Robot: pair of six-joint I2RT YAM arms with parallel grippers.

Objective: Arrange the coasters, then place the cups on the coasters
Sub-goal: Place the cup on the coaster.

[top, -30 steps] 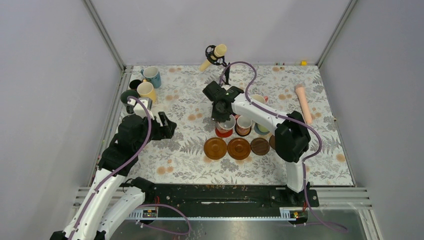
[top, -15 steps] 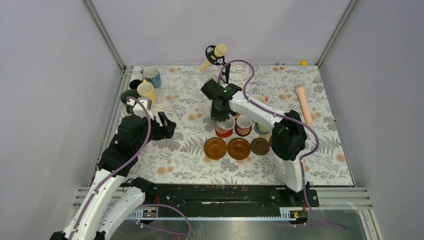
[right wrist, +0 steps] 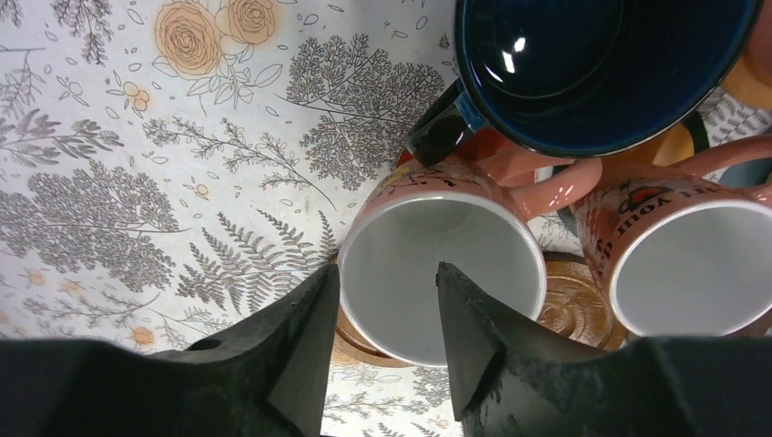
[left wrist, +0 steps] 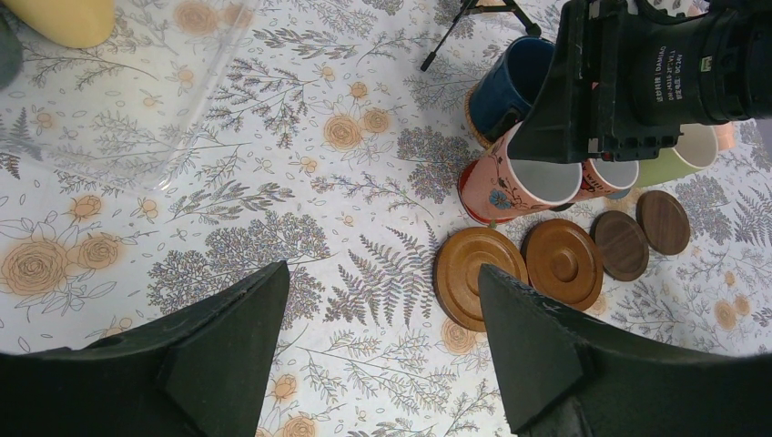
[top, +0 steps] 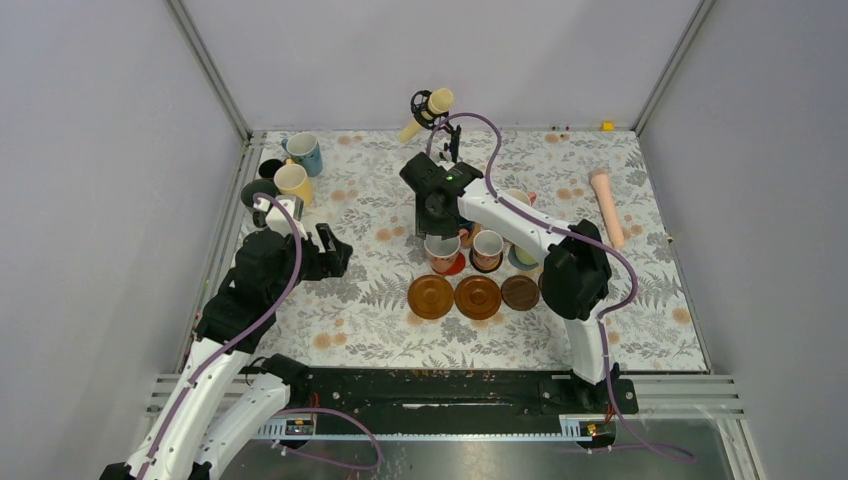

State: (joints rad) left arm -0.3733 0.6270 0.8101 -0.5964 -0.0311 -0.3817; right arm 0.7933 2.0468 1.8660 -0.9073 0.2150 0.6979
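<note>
Up went the right tool [top: 437, 205], letting go of the pink cup [top: 443, 250], left standing on its red coaster [top: 456, 268] mid-frame. Left wrist view: the left tool [left wrist: 382, 273] hung wide open, empty, waiting. Right wrist view: parted fingers [right wrist: 291, 355] sat over the cup's rim.

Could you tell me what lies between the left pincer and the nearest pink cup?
Nothing: only bare floral cloth separates the left pincer from the pink cup, seen in the top view.

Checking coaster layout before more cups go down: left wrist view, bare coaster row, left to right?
first mid-brown wooden coaster → second mid-brown wooden coaster → first dark brown coaster → second dark brown coaster
</note>
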